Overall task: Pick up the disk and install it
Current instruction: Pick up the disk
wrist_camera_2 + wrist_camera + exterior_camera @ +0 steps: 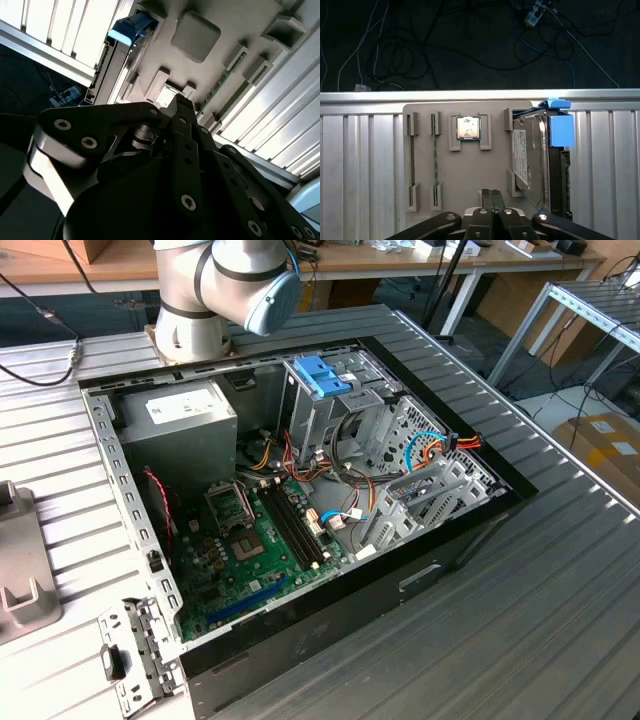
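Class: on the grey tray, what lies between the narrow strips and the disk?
In the first wrist view, a square chip sits between the strips and the disk.

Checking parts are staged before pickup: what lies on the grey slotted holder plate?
On the grey holder plate: a square silver processor chip, two thin memory sticks edgewise in slots, and the dark disk with white label and blue rails. The black gripper hides part of the plate's edge.

Bright even light, table (65, 30) glaring white (second wrist view)
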